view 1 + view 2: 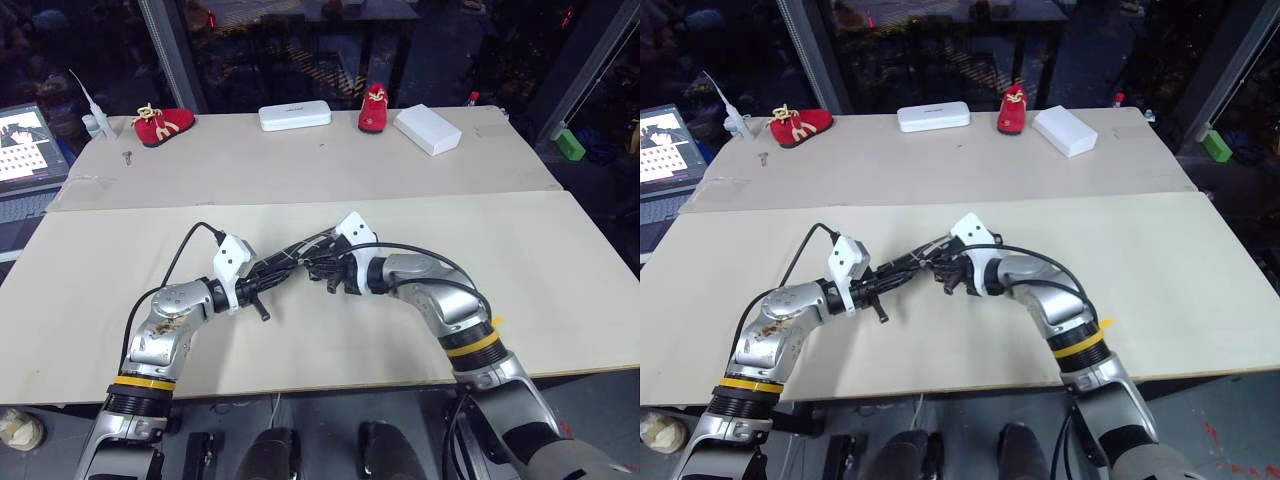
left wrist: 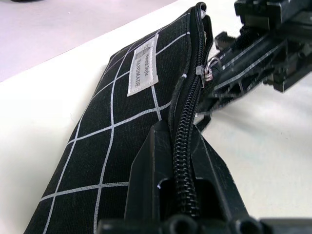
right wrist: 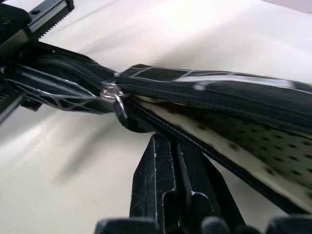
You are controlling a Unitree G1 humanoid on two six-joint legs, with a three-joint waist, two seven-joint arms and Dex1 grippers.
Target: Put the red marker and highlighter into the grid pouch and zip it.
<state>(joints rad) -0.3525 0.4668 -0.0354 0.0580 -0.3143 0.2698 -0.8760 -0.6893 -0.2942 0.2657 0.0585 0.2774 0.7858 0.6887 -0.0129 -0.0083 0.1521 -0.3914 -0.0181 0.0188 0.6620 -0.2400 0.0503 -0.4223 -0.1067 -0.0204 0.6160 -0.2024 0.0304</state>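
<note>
Midair, left gripper (image 2: pixel 187 161) clamps grid pouch (image 2: pixel 112 146) zipper edge; right gripper (image 3: pixel 170 161) closed at zip pull; bare tabletop (image 1: pixel 500 270) around.

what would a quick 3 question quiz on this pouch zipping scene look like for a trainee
1. True or false: the left gripper is shut on the zip edge of the grid pouch.
2. How far along is the zip? A) fully shut B) partly shut, still open past the zip slider C) not started
3. Fill in: at the far edge of the table a white case lies between two red ______.

Key
1. True.
2. B: in the right wrist view the dotted lining shows through the gap, and the right gripper is shut by the slider.
3. shoes.
</note>
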